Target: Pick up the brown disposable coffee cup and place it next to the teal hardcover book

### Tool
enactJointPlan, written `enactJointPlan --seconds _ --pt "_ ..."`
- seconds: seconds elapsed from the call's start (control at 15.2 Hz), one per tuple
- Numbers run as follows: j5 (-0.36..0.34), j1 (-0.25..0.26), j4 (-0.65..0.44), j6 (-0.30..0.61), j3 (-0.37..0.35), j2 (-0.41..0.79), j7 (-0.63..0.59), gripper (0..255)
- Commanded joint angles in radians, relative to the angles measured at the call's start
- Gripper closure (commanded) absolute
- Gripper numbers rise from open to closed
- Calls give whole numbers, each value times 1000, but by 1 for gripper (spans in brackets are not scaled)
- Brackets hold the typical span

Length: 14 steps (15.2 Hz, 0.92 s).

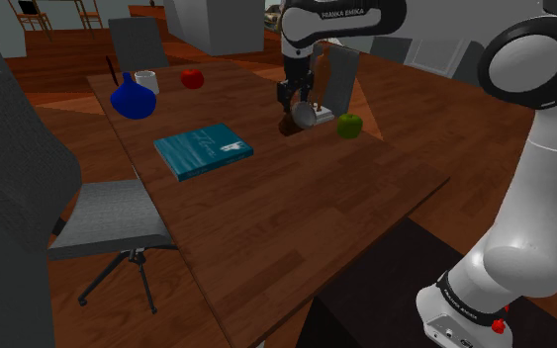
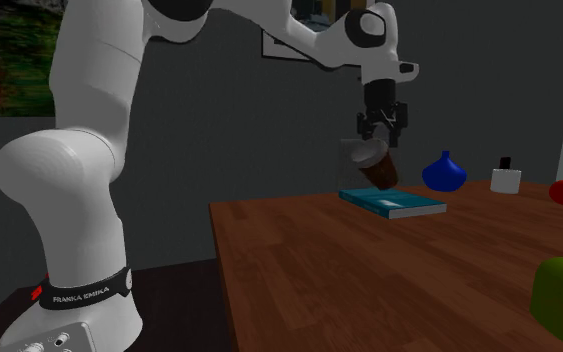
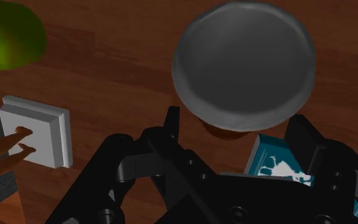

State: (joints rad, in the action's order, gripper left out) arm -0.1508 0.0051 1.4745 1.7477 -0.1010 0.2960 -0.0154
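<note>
My black gripper (image 1: 296, 100) is shut on the brown disposable coffee cup (image 1: 299, 119), which has a grey lid and hangs tilted just above the wooden table (image 1: 296, 213). In the second exterior view the gripper (image 2: 381, 137) holds the cup (image 2: 374, 163) in the air over the far part of the table. The wrist view shows the grey lid (image 3: 244, 63) beyond the fingers (image 3: 172, 122), which clasp the cup's brown body. The teal hardcover book (image 1: 203, 150) lies flat toward the shoulder view's left of the cup; its corner (image 3: 269, 162) shows under the gripper (image 3: 238, 127).
A green apple (image 1: 349, 125) sits close to the cup. A red apple (image 1: 193, 77), a blue vase (image 1: 133, 99) and a white mug (image 1: 147, 81) stand at the table's far end. A grey chair (image 1: 108, 213) stands beside the table. A white square block (image 3: 37, 130) lies nearby.
</note>
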Motion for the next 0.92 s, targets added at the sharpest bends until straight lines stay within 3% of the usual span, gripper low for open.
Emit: enactJointPlan --seconds 0.0,0.26,0.4,0.86 --pt "-8 8 -95 -11 0 83 -5 255" --pt "-22 28 -393 -93 6 301 1 255" --pt "-29 44 -638 -177 13 460 13 255" --pt "-29 35 -485 -60 11 426 -2 255"
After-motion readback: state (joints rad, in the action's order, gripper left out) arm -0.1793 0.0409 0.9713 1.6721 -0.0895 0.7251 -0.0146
